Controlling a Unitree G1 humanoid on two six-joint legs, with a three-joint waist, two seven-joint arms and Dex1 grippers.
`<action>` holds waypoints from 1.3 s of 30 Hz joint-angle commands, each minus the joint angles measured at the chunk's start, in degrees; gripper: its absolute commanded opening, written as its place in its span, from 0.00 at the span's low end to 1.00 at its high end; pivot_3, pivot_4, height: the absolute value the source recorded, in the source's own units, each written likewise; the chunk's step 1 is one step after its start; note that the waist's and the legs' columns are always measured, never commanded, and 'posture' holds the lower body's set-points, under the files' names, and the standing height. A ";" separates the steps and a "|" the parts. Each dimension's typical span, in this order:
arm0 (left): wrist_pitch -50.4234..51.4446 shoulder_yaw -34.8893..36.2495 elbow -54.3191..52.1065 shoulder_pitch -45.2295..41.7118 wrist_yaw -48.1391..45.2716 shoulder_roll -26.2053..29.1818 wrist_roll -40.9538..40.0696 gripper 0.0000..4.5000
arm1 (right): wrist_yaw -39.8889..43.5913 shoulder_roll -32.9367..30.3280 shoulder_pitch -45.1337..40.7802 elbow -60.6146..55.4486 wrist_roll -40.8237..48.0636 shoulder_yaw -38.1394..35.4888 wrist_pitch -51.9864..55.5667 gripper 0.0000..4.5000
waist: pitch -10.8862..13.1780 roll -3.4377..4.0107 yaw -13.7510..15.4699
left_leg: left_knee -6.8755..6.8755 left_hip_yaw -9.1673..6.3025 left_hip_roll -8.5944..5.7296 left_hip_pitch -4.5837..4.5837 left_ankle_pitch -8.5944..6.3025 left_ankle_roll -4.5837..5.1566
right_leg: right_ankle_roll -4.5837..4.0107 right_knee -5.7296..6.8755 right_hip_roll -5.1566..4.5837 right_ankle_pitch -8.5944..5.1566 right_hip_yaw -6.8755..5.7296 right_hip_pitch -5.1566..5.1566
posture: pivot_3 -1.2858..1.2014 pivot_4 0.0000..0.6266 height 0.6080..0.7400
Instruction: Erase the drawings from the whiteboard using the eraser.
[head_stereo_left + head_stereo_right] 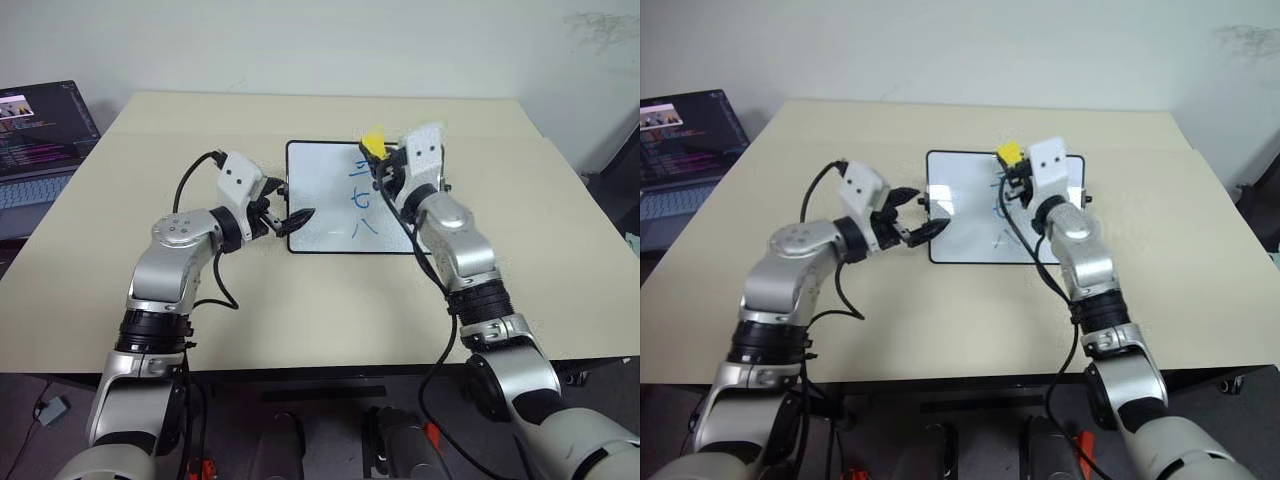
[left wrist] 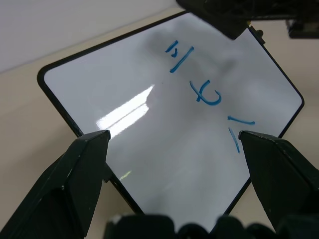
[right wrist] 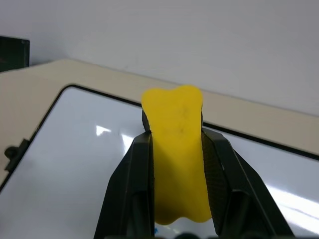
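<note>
Right arm [image 1: 455, 250] over whiteboard [image 1: 320, 200] | fingers [image 3: 134, 179] pinching eraser [image 3: 178, 149]

Office, beige desk [image 1: 300, 320], open laptop [image 1: 45, 135]

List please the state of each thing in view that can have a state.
Whiteboard: propped up on the table, not yet wiped.
Drawings: blue strokes all intact.
Eraser: squeezed in the right claw, above the board's far edge.
Right claw: shut on the eraser.
Left claw: open, at the board's left edge.
Laptop: screen on.
</note>
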 commanded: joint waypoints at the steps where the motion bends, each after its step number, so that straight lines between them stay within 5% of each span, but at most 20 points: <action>1: -0.04 -0.04 -2.42 -1.22 0.39 -0.03 0.07 1.00 | 0.01 0.16 -3.94 1.45 -0.76 -0.71 -4.08 0.22 | 0.00 0.00 -0.03 | -0.01 0.00 0.00 0.00 0.00 0.00 | 0.00 0.01 0.00 0.00 0.00 0.00 | 0.52 0.24 1.00; 26: 0.84 -0.92 -5.06 -1.61 -2.37 0.63 -1.24 1.00 | 2.20 -1.49 -7.34 7.75 -0.91 -1.87 -7.93 0.22 | 0.00 0.00 -0.05 | 0.00 -0.02 0.01 0.07 0.00 0.00 | -0.03 0.26 0.02 -0.03 -0.01 -0.04 | 0.52 0.24 1.00; 39: 2.76 -3.21 -7.33 -1.11 -7.02 6.11 0.31 1.00 | 2.40 -1.38 -7.26 8.60 -1.72 -2.08 -7.91 0.22 | 0.00 0.00 -0.15 | 0.02 -0.02 0.00 0.19 0.00 0.00 | -0.20 0.71 0.03 -0.19 0.00 -0.12 | 0.52 0.24 1.00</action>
